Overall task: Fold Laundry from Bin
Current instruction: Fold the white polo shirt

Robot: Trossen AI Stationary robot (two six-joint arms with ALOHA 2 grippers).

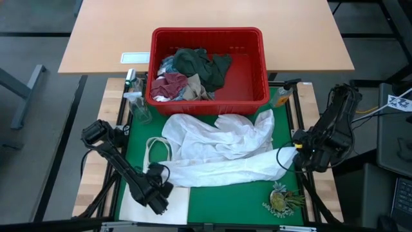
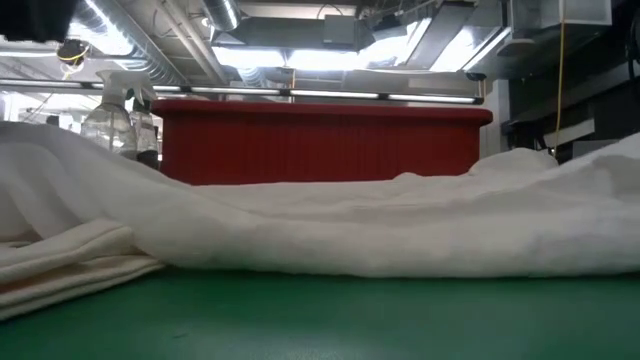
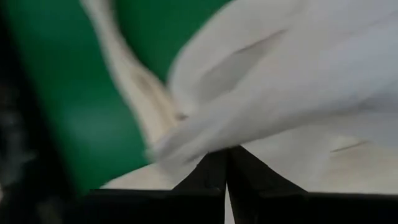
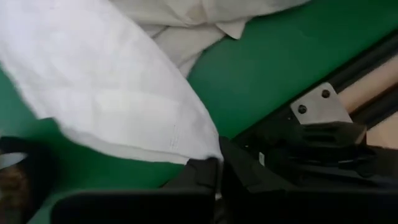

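**With both grippers pinched on one white garment: stock of the table, view by view**

High view. I count one white garment [image 1: 222, 151] spread across the green mat [image 1: 238, 196], just in front of the red bin [image 1: 207, 38]. Inside the bin lie a dark green piece [image 1: 203, 64], a maroon piece [image 1: 170, 84] and paler scraps, not yet taken out. My left gripper [image 1: 158, 188] sits at the garment's near left end, beside the flat tote bag [image 1: 154, 205]. My right gripper [image 1: 297, 156] sits at its right end. Holding the two ends, I judge, lets me stretch the cloth flat for folding. Spray bottles [image 1: 135, 96] stand left of the bin; a small plant-like ornament [image 1: 282, 198] lies at the mat's near right.

Low view. White garment fills the middle as a low mound; the bin rises behind it. Neither gripper shows.

Left wrist view. Fingers [image 3: 214, 177] together, their tips at the cloth edge; I judge they are clamped on it, though blur hides the contact. The tote's handle strap [image 3: 134, 81] runs over the mat.

Right wrist view. Fingers [image 4: 239, 171] together, with a corner of the garment caught at the tips, near the mat's edge rail [image 4: 367, 68].
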